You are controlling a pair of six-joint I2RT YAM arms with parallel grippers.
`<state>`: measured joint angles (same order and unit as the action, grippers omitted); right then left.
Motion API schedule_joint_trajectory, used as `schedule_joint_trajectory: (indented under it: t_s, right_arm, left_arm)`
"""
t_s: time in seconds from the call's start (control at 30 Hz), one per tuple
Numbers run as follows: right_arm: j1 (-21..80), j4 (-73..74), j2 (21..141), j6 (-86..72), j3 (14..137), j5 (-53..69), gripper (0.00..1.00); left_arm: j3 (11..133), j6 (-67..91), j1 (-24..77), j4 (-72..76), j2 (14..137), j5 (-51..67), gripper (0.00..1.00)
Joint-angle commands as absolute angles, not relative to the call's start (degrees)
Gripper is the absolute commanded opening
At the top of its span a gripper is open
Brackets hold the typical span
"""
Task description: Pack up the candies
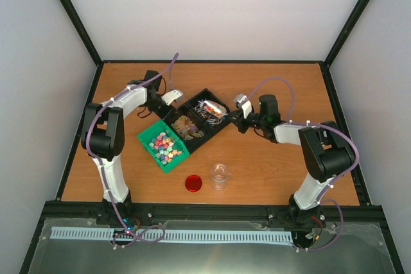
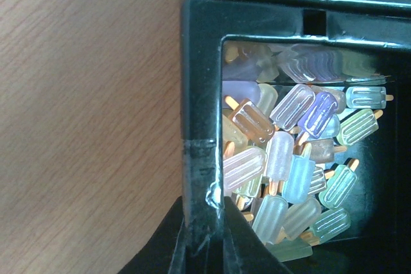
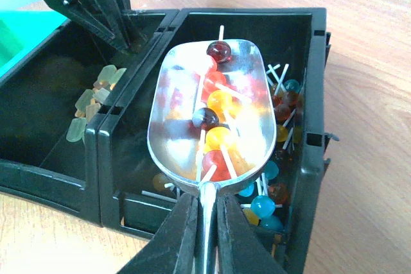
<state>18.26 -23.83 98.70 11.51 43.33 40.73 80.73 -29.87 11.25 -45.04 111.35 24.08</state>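
— Wooden table (image 1: 270, 158); what sits on it?
— Left of centre, a green tray (image 1: 145, 138) holds the pastel candies (image 1: 165, 147). A black bin (image 3: 314, 158) stands just beside its far edge. A red lid (image 1: 193, 183) and a clear jar (image 1: 220, 175) stand side by side nearer the arms.
— Left pincer (image 2: 204, 213)?
— Clamped on the bin's wall, next to the compartment of ice-pop sweets (image 2: 295, 158).
— And the right pincer (image 3: 207, 206)?
— Closed on the handle of a metal scoop (image 3: 180, 94). It is held over the other compartment, with lollipops (image 3: 219, 102) lying in its bowl.
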Motion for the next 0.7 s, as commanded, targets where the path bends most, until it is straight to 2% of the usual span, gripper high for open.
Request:
schedule_joint_trajectory:
  t_s: [0.0, 0.2, 0.3, 0.5, 0.67]
  right_arm:
    - [16.6, -25.8, 95.1, 11.8, 42.3, 43.9, 0.03]
    - [15.0, -22.7, 88.0, 14.4, 39.8, 47.2, 0.03]
    - [14.8, -18.6, 84.7, 17.2, 39.3, 49.4, 0.03]
    - [12.9, -5.0, 76.9, 26.1, 38.8, 54.3, 0.03]
    - [10.9, 8.6, 70.7, 36.7, 40.4, 58.5, 0.03]
  left_arm:
    - [83.8, -30.9, 10.8, -46.0, 112.8, 24.1, 0.01]
    - [84.9, -30.9, 10.8, -46.6, 113.3, 23.4, 0.02]
    - [85.6, -31.1, 10.7, -47.2, 113.1, 23.1, 0.07]
    - [85.2, -31.9, 10.7, -47.5, 110.5, 24.6, 0.26]
    - [84.5, -31.9, 10.4, -46.7, 108.5, 25.8, 0.50]
